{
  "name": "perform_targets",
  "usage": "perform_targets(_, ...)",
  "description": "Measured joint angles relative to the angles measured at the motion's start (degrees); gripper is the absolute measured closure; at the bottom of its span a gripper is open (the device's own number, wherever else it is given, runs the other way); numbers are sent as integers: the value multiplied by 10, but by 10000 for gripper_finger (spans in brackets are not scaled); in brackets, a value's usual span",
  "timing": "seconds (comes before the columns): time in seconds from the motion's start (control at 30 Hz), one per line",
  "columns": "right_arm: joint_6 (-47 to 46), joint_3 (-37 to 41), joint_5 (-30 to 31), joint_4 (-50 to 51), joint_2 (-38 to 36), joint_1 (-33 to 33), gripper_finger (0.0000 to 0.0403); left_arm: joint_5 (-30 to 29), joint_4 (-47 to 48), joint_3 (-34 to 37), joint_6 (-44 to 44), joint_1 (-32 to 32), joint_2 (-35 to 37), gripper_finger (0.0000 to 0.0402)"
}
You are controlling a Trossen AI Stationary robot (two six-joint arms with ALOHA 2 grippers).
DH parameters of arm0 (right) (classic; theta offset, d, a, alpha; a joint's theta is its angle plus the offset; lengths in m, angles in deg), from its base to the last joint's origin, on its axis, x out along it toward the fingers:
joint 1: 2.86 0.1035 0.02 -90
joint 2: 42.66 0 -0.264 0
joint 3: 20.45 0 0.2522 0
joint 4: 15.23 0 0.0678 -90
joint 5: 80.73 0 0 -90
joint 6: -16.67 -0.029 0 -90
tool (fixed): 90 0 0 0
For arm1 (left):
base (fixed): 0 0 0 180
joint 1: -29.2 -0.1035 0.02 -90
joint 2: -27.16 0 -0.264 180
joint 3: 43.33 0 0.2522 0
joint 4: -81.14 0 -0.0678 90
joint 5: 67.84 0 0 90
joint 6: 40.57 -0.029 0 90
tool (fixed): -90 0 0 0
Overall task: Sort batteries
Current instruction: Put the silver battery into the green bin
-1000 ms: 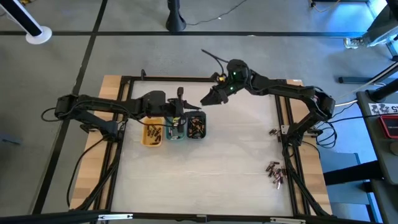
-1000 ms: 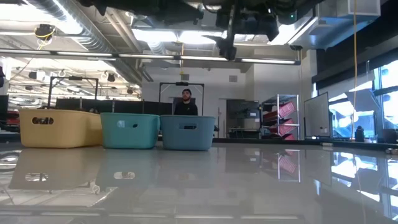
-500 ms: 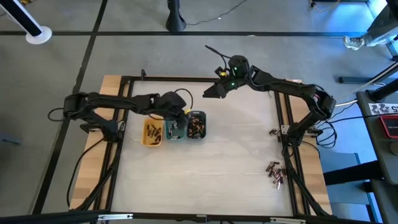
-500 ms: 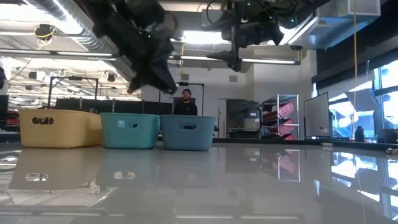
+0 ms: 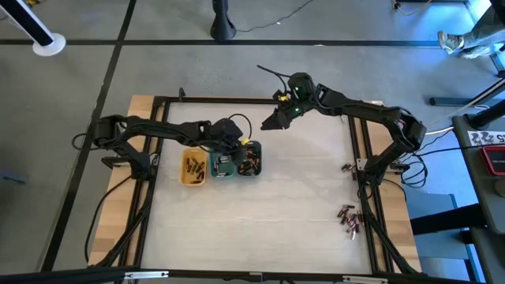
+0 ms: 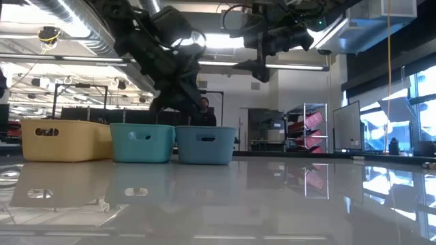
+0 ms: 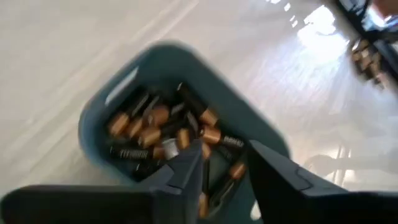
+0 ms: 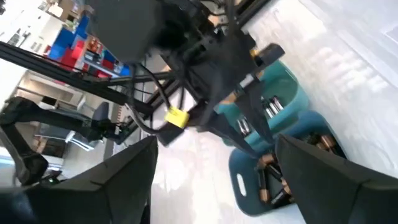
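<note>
While the yellow tray (image 5: pixel 193 168) sits farthest left, my left tool (image 5: pixel 239 145) hangs just above the grey-blue tray (image 5: pixel 250 160), fingers parted with nothing between them. Copper and dark batteries (image 7: pixel 163 132) lie heaped in that tray directly beneath the fingertips, apart from them. The green tray (image 5: pixel 222 164) stands between the two. My right tool (image 5: pixel 270 124) hovers over the counter (image 5: pixel 300 205) behind the trays, spread wide and empty. More batteries (image 5: pixel 348 217) lie scattered far right.

A person (image 6: pixel 204 113) stands beyond the table (image 6: pixel 272 197); to the person's left stand red shelves (image 6: pixel 308 129) and bright windows (image 6: pixel 419 112). Ceiling ducts (image 6: pixel 82 27) run overhead.
</note>
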Motion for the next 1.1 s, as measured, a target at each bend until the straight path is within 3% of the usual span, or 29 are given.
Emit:
perform_targets(0.2,12,0,0,18,0,0,74,-1,-21,-7,15,-3,0,223)
perform_targets(0.33,12,0,-8,20,0,0,74,10,-17,-22,15,-13,1,205)
perform_targets(0.53,46,0,3,88,-12,0,74,25,67,-44,-46,-18,12,211)
perform_targets(0.67,88,0,71,146,-22,0,74,25,115,-46,-103,-5,10,218)
perform_targets(0.8,101,0,125,159,-24,0,74,26,135,-54,-238,11,-7,226)
perform_targets(1.1,103,0,155,165,-24,0,74,20,239,-188,-341,9,-120,234)
